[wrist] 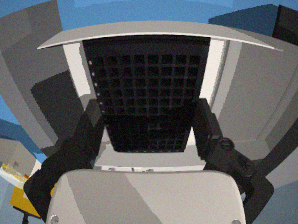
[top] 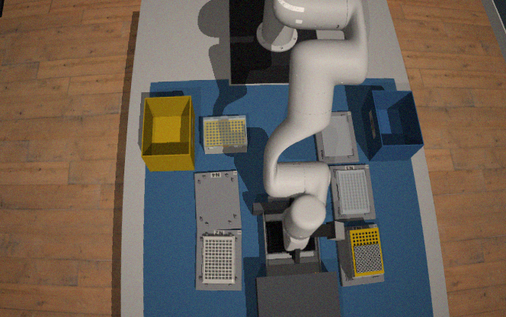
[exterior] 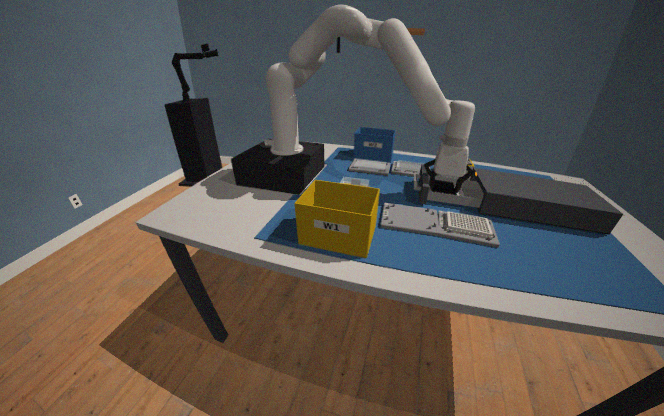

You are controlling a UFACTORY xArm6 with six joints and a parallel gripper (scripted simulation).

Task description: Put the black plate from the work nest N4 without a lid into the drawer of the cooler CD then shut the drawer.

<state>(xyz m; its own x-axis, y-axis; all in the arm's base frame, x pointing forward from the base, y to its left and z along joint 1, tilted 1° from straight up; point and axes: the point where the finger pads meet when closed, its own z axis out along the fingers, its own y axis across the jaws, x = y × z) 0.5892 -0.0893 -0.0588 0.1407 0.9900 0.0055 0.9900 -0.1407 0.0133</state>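
On the surface (exterior: 210, 215) we list: cooler CD (exterior: 550, 200) far right, its open drawer (top: 271, 260) holding the plate (top: 273, 236); nest N4 (top: 217, 200) left of it.

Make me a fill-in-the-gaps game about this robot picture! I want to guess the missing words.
1. The gripper is shut on the ______ plate.
2. The bin labelled W1 is coloured ______.
3. The nest marked N4 has ______ plate on it now.
4. The plate is down in the cooler's open ______.

Missing words: black; yellow; no; drawer
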